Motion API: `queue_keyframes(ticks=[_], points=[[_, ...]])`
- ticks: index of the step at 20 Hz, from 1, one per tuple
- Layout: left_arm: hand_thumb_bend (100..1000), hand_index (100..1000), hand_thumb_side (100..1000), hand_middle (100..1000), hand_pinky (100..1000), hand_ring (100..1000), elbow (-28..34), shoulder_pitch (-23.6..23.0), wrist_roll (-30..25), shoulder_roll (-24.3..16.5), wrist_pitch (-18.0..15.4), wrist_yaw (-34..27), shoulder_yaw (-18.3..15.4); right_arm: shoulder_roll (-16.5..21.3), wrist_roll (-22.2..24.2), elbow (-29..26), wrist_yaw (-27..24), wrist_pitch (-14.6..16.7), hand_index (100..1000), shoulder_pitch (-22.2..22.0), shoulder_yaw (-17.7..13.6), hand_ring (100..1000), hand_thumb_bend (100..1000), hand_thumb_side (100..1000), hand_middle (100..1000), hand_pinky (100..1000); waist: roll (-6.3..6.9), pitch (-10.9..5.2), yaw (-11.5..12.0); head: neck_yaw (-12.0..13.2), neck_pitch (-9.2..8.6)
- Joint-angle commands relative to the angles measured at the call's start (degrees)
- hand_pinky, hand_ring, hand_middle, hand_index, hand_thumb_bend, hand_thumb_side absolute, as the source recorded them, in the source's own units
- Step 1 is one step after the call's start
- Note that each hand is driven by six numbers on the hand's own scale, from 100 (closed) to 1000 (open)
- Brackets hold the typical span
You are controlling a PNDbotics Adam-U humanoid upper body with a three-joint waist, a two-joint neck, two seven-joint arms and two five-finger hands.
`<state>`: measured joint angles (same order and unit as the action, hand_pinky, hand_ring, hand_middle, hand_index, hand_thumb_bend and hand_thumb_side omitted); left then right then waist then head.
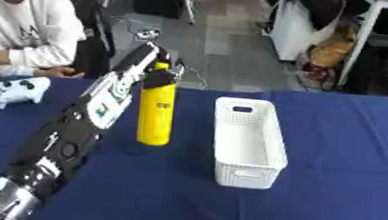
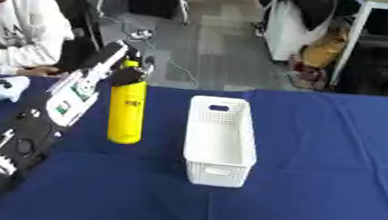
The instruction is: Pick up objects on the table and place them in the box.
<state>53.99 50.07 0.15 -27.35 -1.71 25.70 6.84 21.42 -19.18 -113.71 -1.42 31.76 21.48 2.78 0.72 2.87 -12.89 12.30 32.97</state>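
**A:** Far left edge first. What's on the cloth?

**B:** White game controller (image 1: 16,91), lying flat on the blue table (image 1: 342,160) near the far left corner. A person's sleeve sits just behind it, off the work

**A:** Moving right?

**B:** Left arm (image 1: 72,136) comes in from the lower left corner and runs diagonally up and away, black with white panels and a green mark. It ends at the left hand (image 1: 161,71), up at the top of the yellow bottle (image 1: 156,116)

**A:** Hand state?

**B:** Dark fingers wrapped round the bottle's upper part, just under the cap. Reads as a grasp on the bottle. How the thumb sits, cannot tell

**A:** And the bottle itself?

**B:** Upright, base held clear of the cloth, left of centre. Small dark mark on its side. Its base appears to hang above the table

**A:** Next right?

**B:** White box (image 2: 220,139), a long perforated basket with handle slots at both short ends, long axis running away from the robot. Stands just beside the bottle, apart from it, not touching. Nothing seen inside

**A:** Right hand?

**B:** Shows in neither view
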Motion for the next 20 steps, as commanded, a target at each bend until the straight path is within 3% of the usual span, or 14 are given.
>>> queue_keyframes(ticks=[1,20], points=[[100,265,600,100,100,100,1.69,2.29,-0.96,-0.02,0.87,-2.86,0.32,0.53,0.02,-0.89,-0.08,0.01,362,0.68,-0.41,216,146,798,215,100,0.08,-0.96,-0.07,0.66,-0.59],[100,274,602,100,100,100,2.59,6.09,-4.98,2.53,3.8,-9.77,1.93,0.55,0.46,-0.89,-0.65,-0.11,362,1.29,-0.25,216,149,797,215,100,0.97,-1.78,-0.8,0.48,-0.91]])
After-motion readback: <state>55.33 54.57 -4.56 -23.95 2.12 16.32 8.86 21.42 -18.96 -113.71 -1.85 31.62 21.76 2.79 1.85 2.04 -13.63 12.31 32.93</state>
